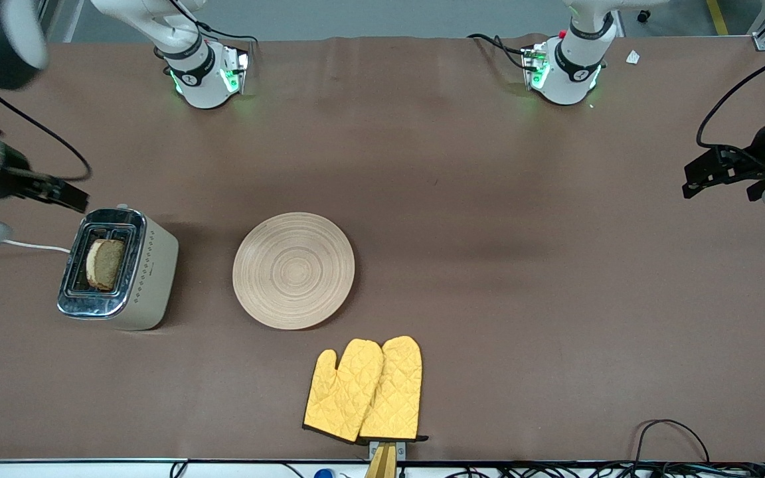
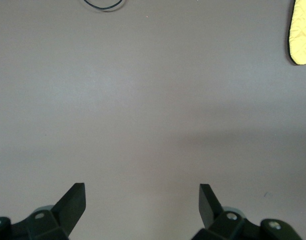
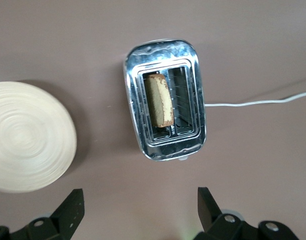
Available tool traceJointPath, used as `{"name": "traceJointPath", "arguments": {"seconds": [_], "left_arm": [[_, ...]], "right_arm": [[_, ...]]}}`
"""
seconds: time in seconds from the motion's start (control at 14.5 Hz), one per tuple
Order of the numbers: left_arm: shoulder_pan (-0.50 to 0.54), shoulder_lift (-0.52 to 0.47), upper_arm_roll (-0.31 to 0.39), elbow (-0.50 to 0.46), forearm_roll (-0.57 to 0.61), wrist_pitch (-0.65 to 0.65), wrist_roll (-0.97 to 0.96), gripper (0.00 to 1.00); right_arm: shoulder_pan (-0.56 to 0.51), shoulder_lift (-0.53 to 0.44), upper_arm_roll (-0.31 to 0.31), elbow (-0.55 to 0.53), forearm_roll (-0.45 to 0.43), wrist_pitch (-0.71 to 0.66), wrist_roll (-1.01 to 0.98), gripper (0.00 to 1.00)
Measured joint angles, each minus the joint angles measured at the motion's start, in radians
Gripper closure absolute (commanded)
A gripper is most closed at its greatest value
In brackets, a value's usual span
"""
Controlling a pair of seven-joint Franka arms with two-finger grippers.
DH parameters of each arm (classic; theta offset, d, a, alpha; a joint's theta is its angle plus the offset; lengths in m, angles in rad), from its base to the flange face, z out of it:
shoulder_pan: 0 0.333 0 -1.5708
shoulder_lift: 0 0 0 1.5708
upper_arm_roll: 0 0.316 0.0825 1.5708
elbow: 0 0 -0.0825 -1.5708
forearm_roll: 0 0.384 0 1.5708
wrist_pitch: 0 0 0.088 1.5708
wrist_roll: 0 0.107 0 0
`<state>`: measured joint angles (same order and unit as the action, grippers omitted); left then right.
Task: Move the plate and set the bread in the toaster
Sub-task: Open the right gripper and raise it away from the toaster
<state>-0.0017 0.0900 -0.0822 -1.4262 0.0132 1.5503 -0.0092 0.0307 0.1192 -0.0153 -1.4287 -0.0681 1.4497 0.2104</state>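
Note:
The toaster [image 1: 117, 269] [image 3: 165, 105] stands at the right arm's end of the table, chrome top up. The brown bread [image 1: 105, 263] [image 3: 160, 100] sits on edge in one of its slots, its crust sticking out of the top. The round light-wood plate [image 1: 293, 269] [image 3: 28, 135] lies flat beside the toaster, toward the table's middle. My right gripper [image 1: 67, 197] [image 3: 140, 200] hangs open and holds nothing, over the table beside the toaster. My left gripper [image 1: 704, 179] [image 2: 142, 197] waits open over bare table at the left arm's end.
Two yellow oven mitts [image 1: 364, 390] [image 2: 302, 30] lie nearer to the front camera than the plate. The toaster's white cord [image 1: 37, 245] [image 3: 257, 102] trails off the table's end. Black cables [image 1: 668, 438] run along the front edge.

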Motion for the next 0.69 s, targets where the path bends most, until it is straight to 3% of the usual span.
{"name": "traceJointPath", "arguments": {"seconds": [0.28, 0.69], "left_arm": [[0.0, 0.0, 0.0, 0.0, 0.0, 0.0, -0.001, 0.0], [0.001, 0.0, 0.001, 0.0, 0.0, 0.0, -0.001, 0.0]], "right_arm": [[-0.082, -0.065, -0.002, -0.007, 0.056, -0.018, -0.168, 0.0], [-0.084, -0.077, 0.01, -0.009, 0.065, -0.037, -0.196, 0.0]]}}
